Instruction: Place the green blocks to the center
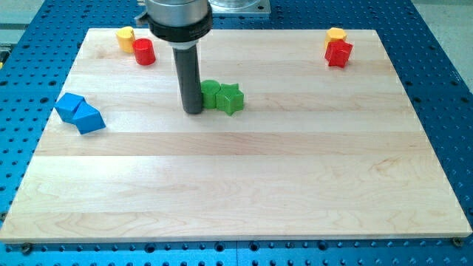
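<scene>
Two green blocks sit side by side a little above the board's middle: a green star (pixel 230 98) and, touching it on its left, a green rounded block (pixel 211 92) partly hidden behind the rod. My tip (pixel 194 111) rests on the board just left of the green rounded block, touching or nearly touching it.
The wooden board (pixel 236 192) lies on a blue perforated table. Two blue blocks (pixel 79 112) sit at the view's left edge. A yellow block (pixel 126 36) and a red cylinder (pixel 144 52) are at top left. A yellow block (pixel 336 35) and a red star (pixel 338 53) are at top right.
</scene>
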`<move>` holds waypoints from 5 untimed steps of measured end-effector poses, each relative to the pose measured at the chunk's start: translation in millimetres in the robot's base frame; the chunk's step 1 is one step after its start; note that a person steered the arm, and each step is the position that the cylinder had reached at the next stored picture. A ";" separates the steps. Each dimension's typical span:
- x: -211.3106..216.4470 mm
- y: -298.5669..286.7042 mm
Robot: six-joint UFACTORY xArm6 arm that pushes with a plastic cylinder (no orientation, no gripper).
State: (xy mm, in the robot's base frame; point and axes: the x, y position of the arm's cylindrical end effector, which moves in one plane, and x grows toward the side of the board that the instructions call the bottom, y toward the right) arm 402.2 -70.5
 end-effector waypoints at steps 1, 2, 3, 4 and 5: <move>-23.9 -35.5; -38.8 3.2; -32.3 16.1; -31.9 16.1; -50.4 19.9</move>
